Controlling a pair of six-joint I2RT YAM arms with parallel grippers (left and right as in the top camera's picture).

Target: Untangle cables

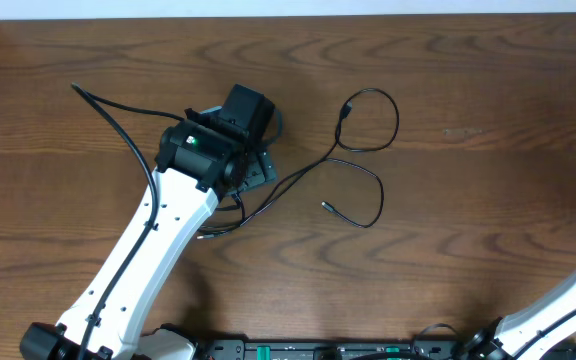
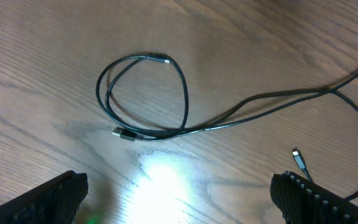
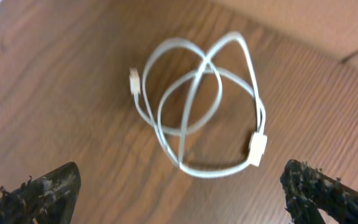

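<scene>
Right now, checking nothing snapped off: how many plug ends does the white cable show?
2. The thin white cable has a small plug end on its left and a larger plug end at lower right; neither is hidden.

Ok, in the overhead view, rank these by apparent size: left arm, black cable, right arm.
Largest: left arm.
Then black cable, by its spread, and right arm: about alike, and the frame cuts that arm off, so unranked.
</scene>
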